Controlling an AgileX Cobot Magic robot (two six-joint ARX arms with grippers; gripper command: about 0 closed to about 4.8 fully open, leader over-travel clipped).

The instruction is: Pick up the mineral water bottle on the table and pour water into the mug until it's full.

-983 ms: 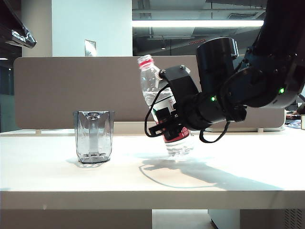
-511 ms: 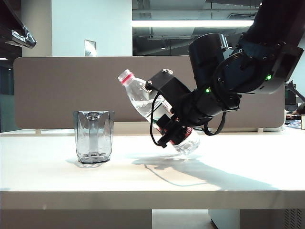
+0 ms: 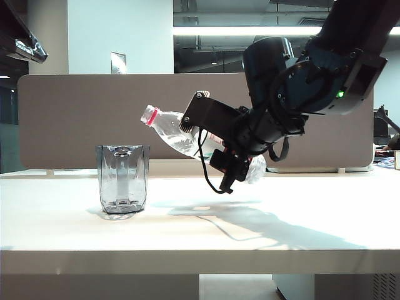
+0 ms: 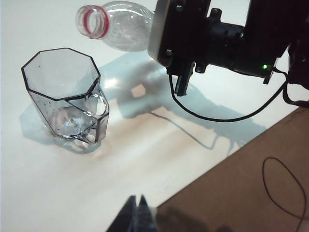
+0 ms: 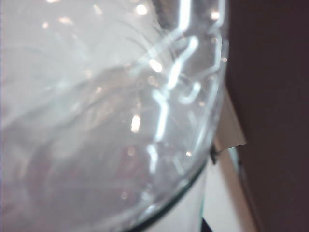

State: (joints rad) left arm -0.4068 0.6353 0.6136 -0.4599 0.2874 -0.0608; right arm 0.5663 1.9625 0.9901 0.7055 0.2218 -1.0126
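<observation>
The right gripper [image 3: 232,164] is clamping the mineral water bottle [image 3: 175,132] tilted, mouth toward the mug [image 3: 122,179] sitting near the table's [image 3: 187,231] left front, while the left gripper [image 4: 136,214], fingers together, is hovering nearby.

Evenly bright and sharp in the exterior view, lit from a ceiling strip light [image 3: 259,30] above and behind the right pincer [image 3: 230,167]. Soft grey shadow of arm and mineral water bottle [image 3: 172,131] spread across the white bench [image 3: 187,231] beneath that pincer, reaching toward the mug [image 3: 122,179]. Small green indicator glow on the arm housing. Crisp in the left wrist view, with hard-edged shadows under the right pincer [image 4: 186,79] and a glare patch on the bench beside the mug [image 4: 65,96]; left pincer [image 4: 136,215] dark and blurred at the frame edge. Badly out of focus in the right wrist view: bottle wall [image 5: 106,111] pressed close, smeared, flecked with specular highlights, darkness beyond.
</observation>
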